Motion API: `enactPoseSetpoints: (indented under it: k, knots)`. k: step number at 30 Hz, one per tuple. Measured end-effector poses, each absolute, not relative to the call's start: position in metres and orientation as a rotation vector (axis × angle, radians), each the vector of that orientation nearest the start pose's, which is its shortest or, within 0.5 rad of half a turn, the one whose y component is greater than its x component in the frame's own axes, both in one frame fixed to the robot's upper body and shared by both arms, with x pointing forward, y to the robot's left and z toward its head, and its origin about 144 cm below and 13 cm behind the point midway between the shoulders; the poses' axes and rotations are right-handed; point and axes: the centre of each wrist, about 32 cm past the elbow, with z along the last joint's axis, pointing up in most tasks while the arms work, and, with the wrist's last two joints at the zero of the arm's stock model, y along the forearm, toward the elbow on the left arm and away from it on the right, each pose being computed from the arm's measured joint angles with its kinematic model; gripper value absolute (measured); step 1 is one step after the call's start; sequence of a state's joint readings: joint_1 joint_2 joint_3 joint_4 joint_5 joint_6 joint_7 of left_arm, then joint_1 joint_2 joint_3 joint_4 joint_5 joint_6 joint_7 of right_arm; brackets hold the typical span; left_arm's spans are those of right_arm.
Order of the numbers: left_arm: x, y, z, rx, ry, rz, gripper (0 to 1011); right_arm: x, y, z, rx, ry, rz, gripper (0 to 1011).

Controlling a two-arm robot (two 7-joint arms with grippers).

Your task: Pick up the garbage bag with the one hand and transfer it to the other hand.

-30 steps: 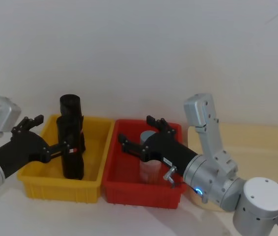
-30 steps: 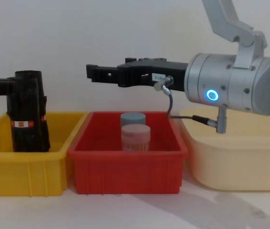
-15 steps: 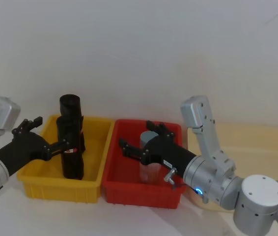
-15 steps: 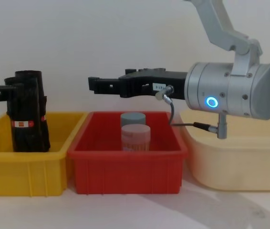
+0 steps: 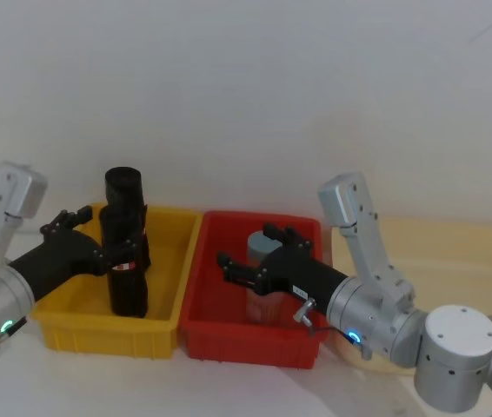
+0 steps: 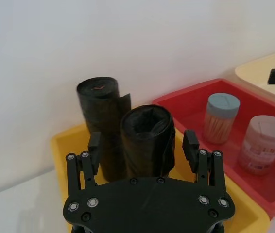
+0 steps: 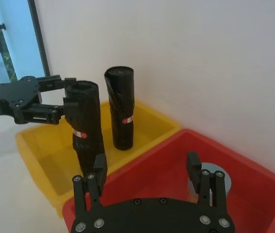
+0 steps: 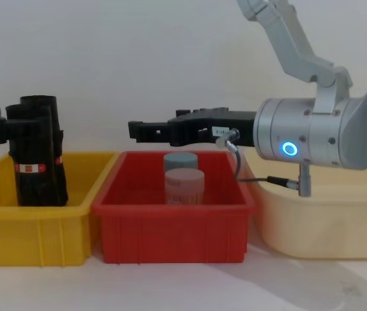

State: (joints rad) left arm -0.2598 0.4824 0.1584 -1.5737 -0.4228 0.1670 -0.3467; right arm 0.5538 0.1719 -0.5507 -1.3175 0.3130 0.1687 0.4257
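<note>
Garbage bag (image 8: 31, 152) upright in yellow bin (image 8: 73, 223), left gripper (image 6: 143, 145) around it.
Left wrist view reveals jaws wide, gaps either side of the roll; right wrist view shows right gripper (image 7: 146, 171), jaws wide too, above red bin (image 7: 254, 194).

Left of middle bin (image 5: 246, 340): side bin (image 5: 98, 334) holding garbage bag (image 5: 129, 287), my left gripper (image 6: 143, 145) astride it; jars (image 8: 184, 186) inside middle bin.
</note>
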Motion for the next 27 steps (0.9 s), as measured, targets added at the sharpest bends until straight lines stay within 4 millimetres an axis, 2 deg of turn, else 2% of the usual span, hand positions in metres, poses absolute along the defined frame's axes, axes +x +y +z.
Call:
enactPoseSetpoints:
  k: [15,27]
  knots:
    - [0.541,0.316,1.240,0.051,-0.024,1.008,1000,0.578,-0.131,1.237,-0.134,-0.030,-0.659,999]
    - [0.547,0.316,1.239,0.051,-0.011,0.985,1000,0.591,-0.136,1.234,-0.188,-0.014,-0.663,999]
